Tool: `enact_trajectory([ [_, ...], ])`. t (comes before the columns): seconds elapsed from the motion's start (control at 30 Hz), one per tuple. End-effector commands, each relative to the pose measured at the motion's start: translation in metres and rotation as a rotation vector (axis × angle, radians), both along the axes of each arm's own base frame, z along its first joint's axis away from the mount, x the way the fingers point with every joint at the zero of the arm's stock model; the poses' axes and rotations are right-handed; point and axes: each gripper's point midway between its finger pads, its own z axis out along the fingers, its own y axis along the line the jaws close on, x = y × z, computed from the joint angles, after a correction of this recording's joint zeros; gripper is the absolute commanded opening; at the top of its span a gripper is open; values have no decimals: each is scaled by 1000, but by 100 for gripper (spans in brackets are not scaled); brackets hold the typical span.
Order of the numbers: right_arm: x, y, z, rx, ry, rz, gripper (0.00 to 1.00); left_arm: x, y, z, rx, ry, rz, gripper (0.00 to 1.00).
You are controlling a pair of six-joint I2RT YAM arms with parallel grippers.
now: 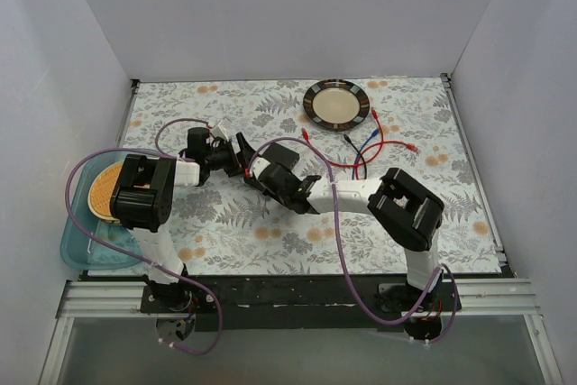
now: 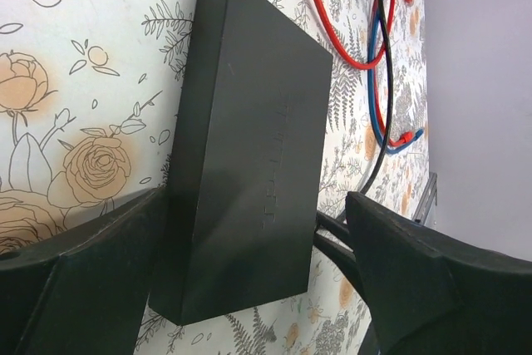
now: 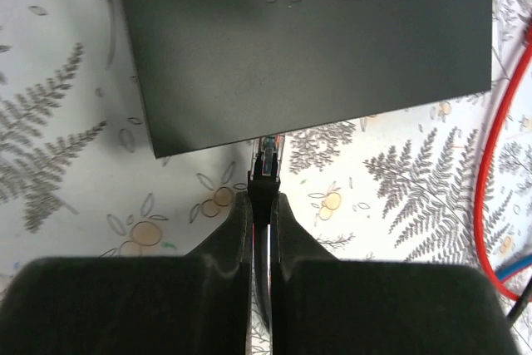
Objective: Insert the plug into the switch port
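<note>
The switch is a flat black box (image 3: 299, 47) lying on the flowered cloth, also visible from above (image 1: 281, 152). My right gripper (image 3: 262, 197) is shut on the black boot of the plug (image 3: 266, 164). The plug's clear tip meets the box's near long edge. The switch port is hidden under that edge. My left gripper (image 2: 258, 288) is open and straddles the box's short end (image 2: 241, 172). Its left finger (image 2: 83, 280) lies against the box's side, while its right finger (image 2: 432, 288) stands a little off it.
A dark-rimmed round plate (image 1: 336, 102) sits at the back. Loose red, blue and black cables (image 1: 379, 146) trail right of the box; the red cable (image 2: 332, 31) and the blue cable (image 2: 378, 114) lie beyond the box's far end. A blue tub (image 1: 81, 250) stands at the left edge.
</note>
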Motion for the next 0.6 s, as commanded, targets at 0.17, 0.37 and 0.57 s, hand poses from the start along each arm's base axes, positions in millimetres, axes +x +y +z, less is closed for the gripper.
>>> enact_trajectory([
  [0.17,-32,63,-8,163,157,200,1,-61,-24,5,-50,183,-161,86],
  [0.37,-31,45,-16,93,194,124,1,-58,-20,4,-7,168,-134,87],
  [0.57,-29,44,-9,100,196,110,1,-55,-17,4,13,162,-115,88],
])
